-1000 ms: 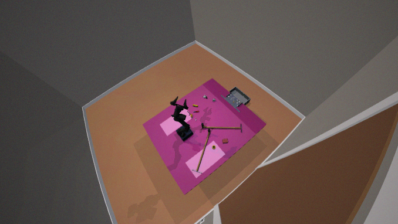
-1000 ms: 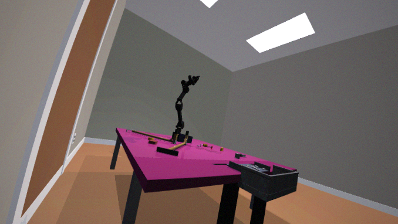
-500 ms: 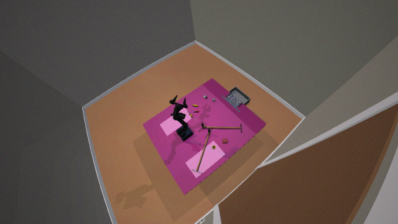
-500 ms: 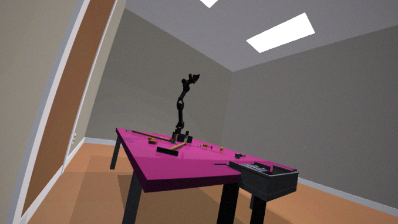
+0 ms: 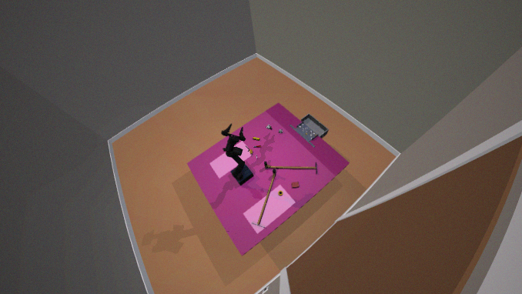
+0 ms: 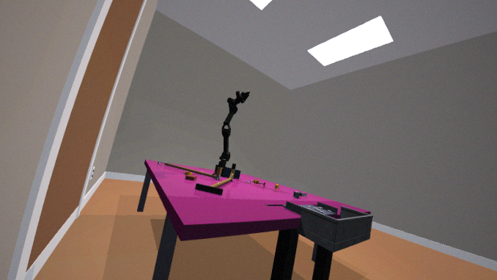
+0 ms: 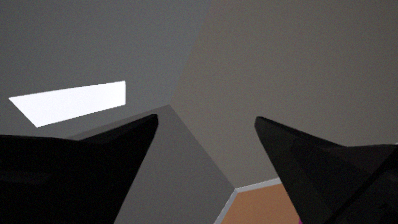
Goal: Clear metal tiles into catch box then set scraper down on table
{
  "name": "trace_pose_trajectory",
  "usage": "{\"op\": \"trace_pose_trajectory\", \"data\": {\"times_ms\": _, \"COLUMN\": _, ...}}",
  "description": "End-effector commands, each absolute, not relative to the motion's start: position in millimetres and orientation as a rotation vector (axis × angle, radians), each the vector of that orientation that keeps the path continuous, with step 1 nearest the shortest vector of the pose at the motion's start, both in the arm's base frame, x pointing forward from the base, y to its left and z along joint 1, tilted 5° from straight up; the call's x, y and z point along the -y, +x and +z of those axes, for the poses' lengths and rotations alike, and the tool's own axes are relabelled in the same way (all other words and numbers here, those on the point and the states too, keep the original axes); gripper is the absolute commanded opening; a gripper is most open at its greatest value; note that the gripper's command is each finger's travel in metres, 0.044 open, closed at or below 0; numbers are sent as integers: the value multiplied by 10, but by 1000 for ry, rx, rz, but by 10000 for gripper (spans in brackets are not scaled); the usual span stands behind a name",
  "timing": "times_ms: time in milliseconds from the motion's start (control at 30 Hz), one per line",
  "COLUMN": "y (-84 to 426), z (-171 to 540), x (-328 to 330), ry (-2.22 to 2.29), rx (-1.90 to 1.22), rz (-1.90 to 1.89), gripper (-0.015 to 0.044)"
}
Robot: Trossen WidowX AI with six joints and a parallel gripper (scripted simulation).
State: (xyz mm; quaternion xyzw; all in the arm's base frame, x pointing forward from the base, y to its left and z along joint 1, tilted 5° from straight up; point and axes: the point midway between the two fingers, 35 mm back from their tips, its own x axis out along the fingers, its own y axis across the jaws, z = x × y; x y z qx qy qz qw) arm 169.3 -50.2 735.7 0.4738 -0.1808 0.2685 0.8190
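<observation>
My gripper (image 5: 236, 127) (image 6: 246, 95) (image 7: 206, 119) is wide open and empty, raised high above the table and well away from both tools. One long tool (image 5: 290, 168) (image 6: 223, 182) with a wooden handle and a wide dark blade lies on the table, blade toward the plate side. A second wooden-handled tool (image 5: 266, 197) (image 6: 190, 170) with a thin grey cross-head lies pointing the other way. Several small metal tiles (image 5: 306, 133) (image 6: 319, 210) lie on the grey bench plate at the table's edge. The catch box (image 5: 325, 132) (image 6: 353, 234) adjoins the plate's outer end; its floor is partly hidden.
A red block (image 5: 295, 185) (image 6: 190, 177) and a yellow ring (image 5: 280, 193) lie beside the tools. A yellow piece (image 5: 256, 138) (image 6: 276, 186), a red piece (image 5: 258, 146) and small grey parts (image 5: 269, 127) (image 6: 300, 194) lie on the magenta table (image 5: 231, 215) (image 6: 176, 209).
</observation>
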Motion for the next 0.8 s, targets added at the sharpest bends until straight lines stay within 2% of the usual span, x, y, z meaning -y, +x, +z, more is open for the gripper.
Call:
{"op": "trace_pose_trajectory", "data": {"times_ms": 0, "y": 1640, "z": 7388, "x": 529, "ry": 990, "rx": 423, "rz": 555, "gripper": 440}}
{"op": "trace_pose_trajectory", "data": {"times_ms": 767, "y": 1226, "z": 7486, "x": 519, "ry": 793, "rx": 647, "rz": 432, "gripper": 440}}
